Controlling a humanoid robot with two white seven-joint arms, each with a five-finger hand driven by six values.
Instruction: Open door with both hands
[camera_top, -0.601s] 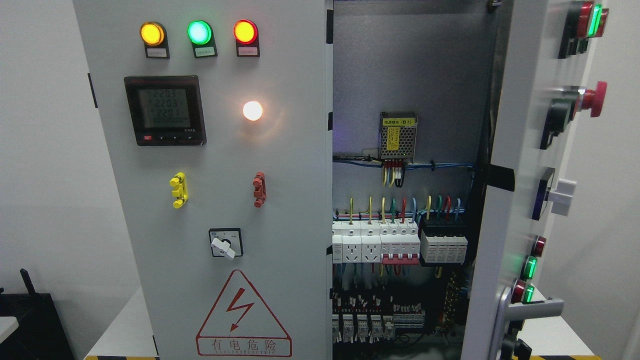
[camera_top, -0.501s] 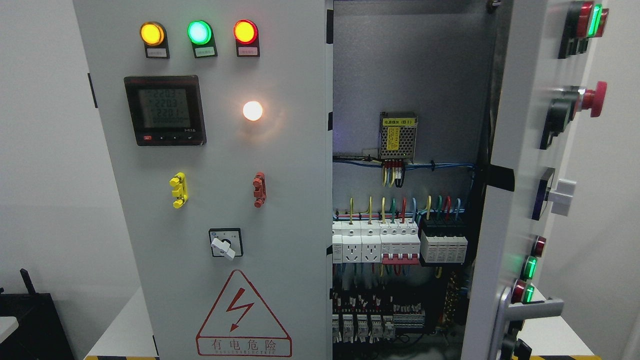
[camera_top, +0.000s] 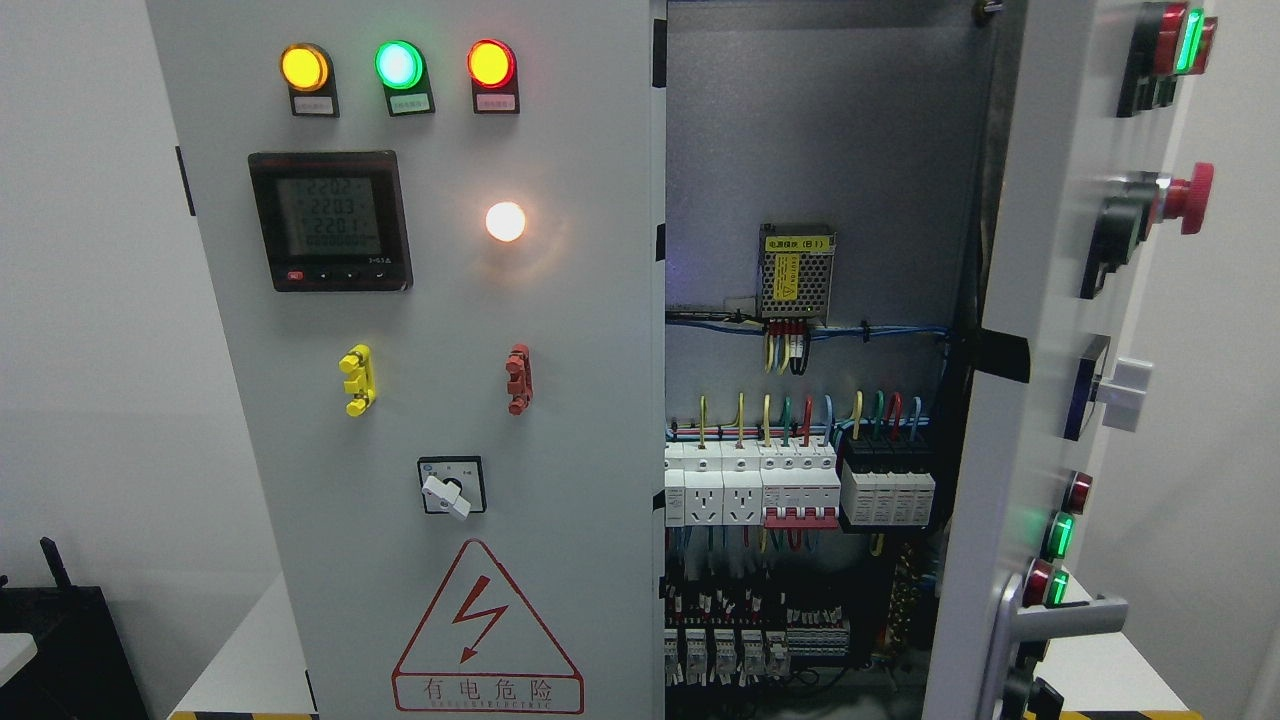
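Neither hand is in view, so their state cannot be told; the right door (camera_top: 1040, 300) stands swung outward, its lever handle (camera_top: 1060, 615) at lower right, nearer the right arm's side.

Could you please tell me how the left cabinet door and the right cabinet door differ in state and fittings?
The left door is shut and faces the camera; the right door is swung open, seen nearly edge-on. The left door carries a meter and a warning triangle; the right door carries a red mushroom button and a lever handle. Both are pale grey with lit lamps.
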